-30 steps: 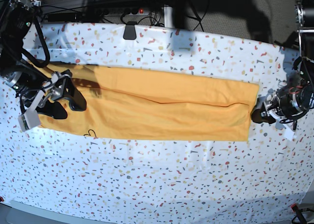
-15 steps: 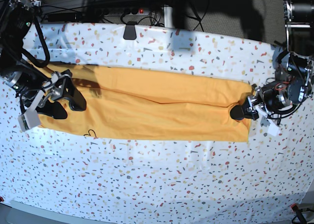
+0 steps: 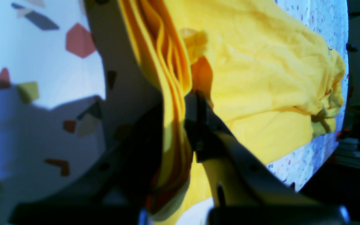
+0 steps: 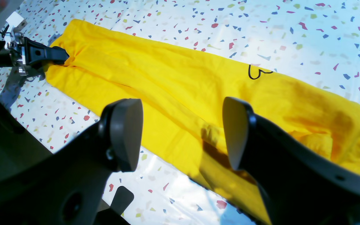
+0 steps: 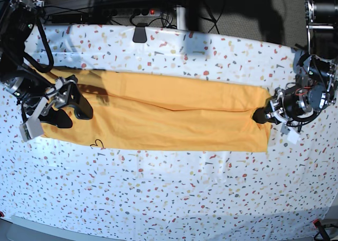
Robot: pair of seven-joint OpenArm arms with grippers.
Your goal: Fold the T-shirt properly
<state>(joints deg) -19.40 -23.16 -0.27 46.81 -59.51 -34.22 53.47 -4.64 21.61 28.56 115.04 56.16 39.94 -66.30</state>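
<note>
The left gripper pinches the T-shirt edge at 3 o'clock. The right gripper hangs wide open over the shirt's 9 o'clock end.

orange-yellow T-shirt with black mark, speckled white tablecloth

no readable text, brand or number shows anywhere. the only mark is a thin black looping scribble on the t-shirt, beyond the right hand toward the far edge of the cloth; it spells no letter or word that can be made out.
</note>
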